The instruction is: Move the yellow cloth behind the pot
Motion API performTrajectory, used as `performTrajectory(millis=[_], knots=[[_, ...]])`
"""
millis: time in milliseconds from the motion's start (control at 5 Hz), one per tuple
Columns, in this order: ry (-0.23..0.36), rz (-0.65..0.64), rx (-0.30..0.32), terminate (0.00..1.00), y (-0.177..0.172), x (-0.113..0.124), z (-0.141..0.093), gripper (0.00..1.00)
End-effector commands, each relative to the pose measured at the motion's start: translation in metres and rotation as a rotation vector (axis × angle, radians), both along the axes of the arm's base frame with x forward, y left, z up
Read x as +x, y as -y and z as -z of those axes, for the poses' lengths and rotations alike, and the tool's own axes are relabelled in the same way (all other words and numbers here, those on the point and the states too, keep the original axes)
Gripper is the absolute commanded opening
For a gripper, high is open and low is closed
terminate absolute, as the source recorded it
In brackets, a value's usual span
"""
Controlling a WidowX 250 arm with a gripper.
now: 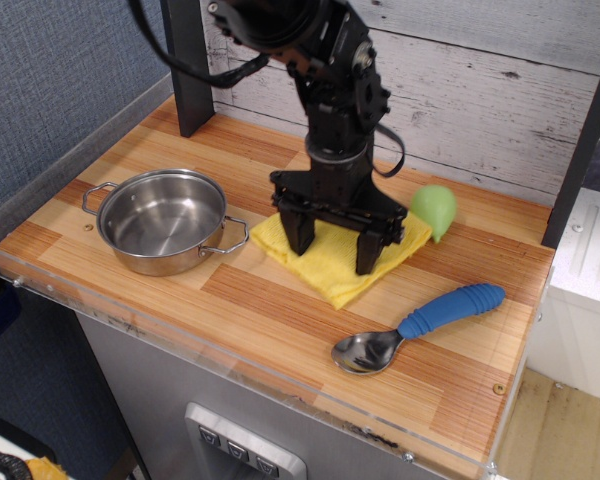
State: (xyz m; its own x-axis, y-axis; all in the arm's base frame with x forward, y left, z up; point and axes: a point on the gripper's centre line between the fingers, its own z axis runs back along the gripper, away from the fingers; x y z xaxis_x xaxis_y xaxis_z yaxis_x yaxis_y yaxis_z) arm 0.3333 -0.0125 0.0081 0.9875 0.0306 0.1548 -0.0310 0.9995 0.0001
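The yellow cloth (336, 272) lies flat on the wooden table, right of the pot (160, 218), with a gap between them. The pot is empty and stands at the front left. My gripper (335, 247) points straight down over the cloth. Its two black fingers (302, 232) are spread wide and their tips rest on the cloth's top. The arm hides the cloth's back part.
A green pear-shaped object (435, 208) sits right behind the cloth's right corner, touching or nearly so. A blue-handled metal spoon (420, 318) lies at the front right. A black post (188, 70) stands at the back left, before the plank wall. A clear rim runs along the table edge (230, 355).
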Motion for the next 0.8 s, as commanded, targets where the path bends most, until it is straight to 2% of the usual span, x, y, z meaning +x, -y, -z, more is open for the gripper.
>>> performTrajectory(millis=[0, 600], knots=[[0.011, -0.030, -0.002, 0.00, -0.025, 0.023, 0.000, 1.00], [0.007, -0.126, 0.012, 0.00, -0.089, 0.029, -0.002, 1.00]])
